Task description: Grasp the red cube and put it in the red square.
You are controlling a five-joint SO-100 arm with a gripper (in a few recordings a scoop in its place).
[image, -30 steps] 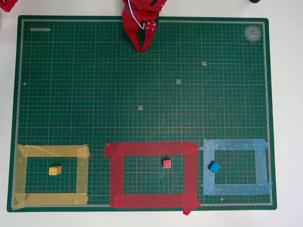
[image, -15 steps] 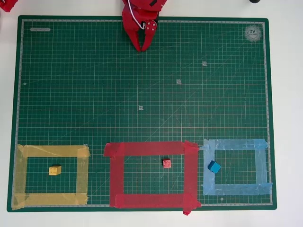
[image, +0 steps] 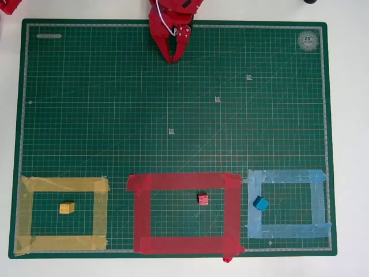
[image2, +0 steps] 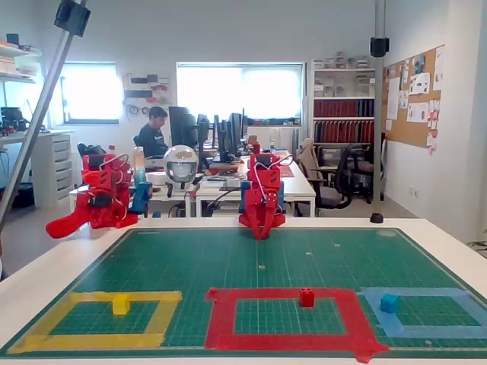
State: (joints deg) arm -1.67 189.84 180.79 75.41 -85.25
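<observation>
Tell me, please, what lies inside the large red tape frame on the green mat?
Only the small red studded plastic block, resting on bare mat toward the right side of the red tape frame; nothing covers that area.

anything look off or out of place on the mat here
Mostly tidy. The blue block sits on the inner left edge of the light-blue frame, not centred, and the red square has a loose tape end at its bottom right corner.

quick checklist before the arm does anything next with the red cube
1. Red cube inside the red square: ok, on the mat within the tape, clear of every strip.
2. Gripper away from the cube: ok, parked at the mat's far edge.
3. Gripper empty: ok, nothing between its fingers.
4. Yellow block and blue block in their own frames: ok.
5. Jaw state: shut, tips together.
</observation>
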